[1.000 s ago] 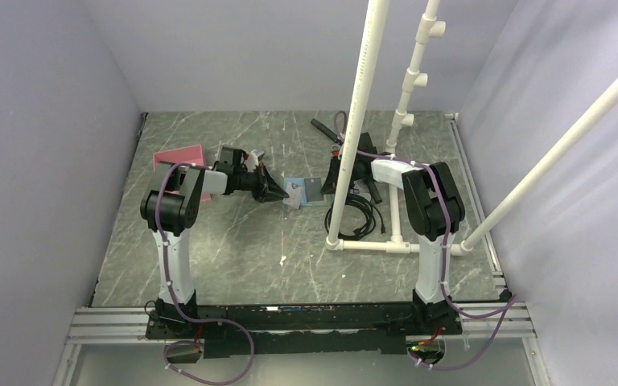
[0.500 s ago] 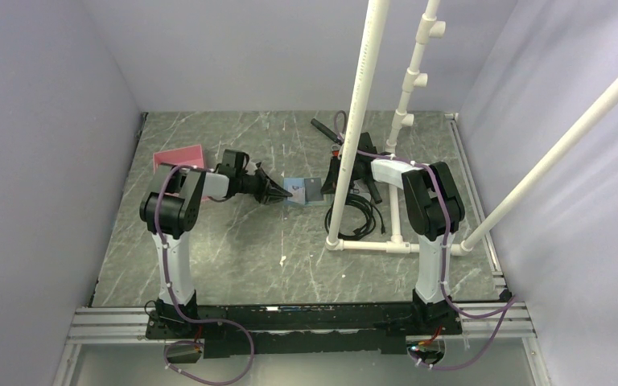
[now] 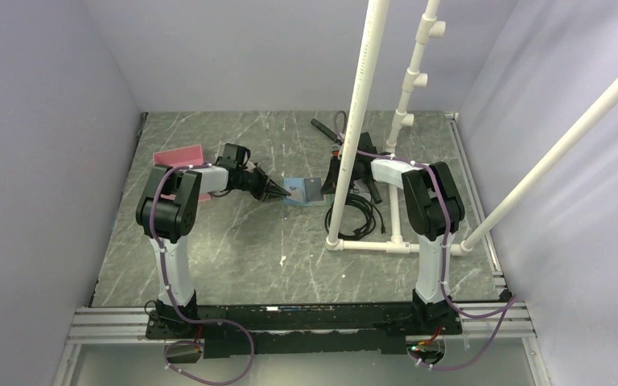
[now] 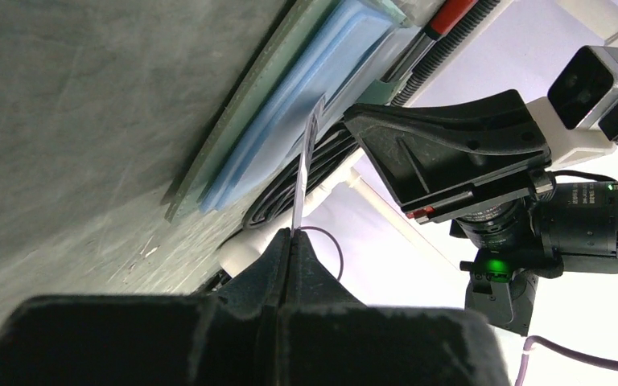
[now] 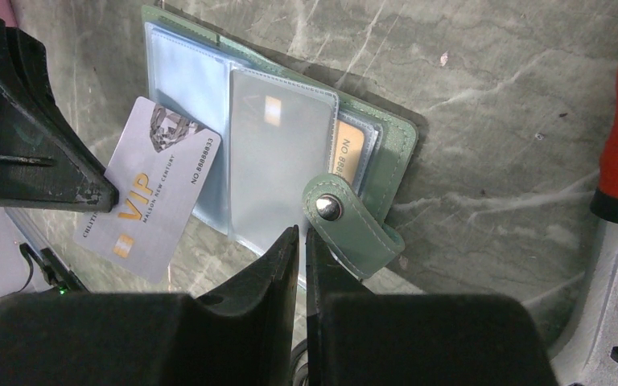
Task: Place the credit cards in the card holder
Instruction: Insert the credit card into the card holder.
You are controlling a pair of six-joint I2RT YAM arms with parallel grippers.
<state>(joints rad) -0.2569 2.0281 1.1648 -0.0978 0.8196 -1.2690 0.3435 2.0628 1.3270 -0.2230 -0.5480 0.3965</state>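
Grey marbled worktop [image 3: 233, 265] stretched away from the arm bases at the near edge. Right of centre stood a white pipe frame [image 3: 354, 129], with a black cable [image 3: 360, 213] coiled just beyond its base. Farther in, near the middle, the card holder [image 3: 310, 193] lay open and flat, pale blue sleeves up and its tab [image 5: 350, 225] flopped toward the right claw [image 5: 300, 237]. An orange card [image 5: 348, 153] sat tucked in one sleeve. The left claw [image 3: 283, 191] was clenched on a silver card [image 5: 149, 189], whose far edge touched the holder's left sleeves. The right claw's jaws stood a slit apart at the holder's edge; whether they gripped a sleeve I cannot tell. A pink tray [image 3: 179, 154] lay far left, before lavender walls.
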